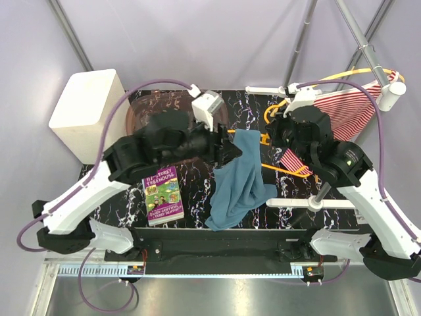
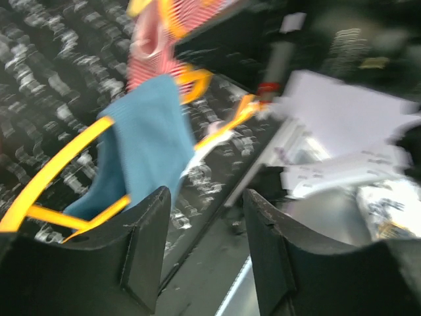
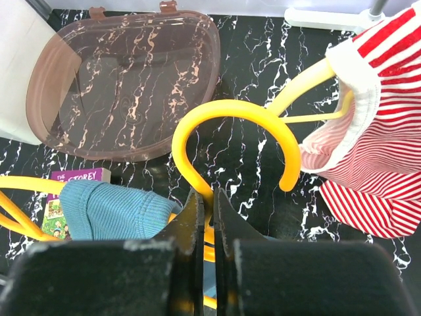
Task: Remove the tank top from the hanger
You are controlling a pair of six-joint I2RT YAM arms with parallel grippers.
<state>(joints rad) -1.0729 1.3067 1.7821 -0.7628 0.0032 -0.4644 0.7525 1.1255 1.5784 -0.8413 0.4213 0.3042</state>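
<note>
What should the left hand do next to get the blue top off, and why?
Probably ease the left gripper forward and close it on the blue tank top. Its jaws stand open and empty, the top drapes over the arm of the yellow hanger, and the right gripper is shut on the hanger's hook, holding it steady.

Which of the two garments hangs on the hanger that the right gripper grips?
The plain blue tank top, draped over the gripped yellow hanger; the red-and-white striped garment hangs on a second hanger.
</note>
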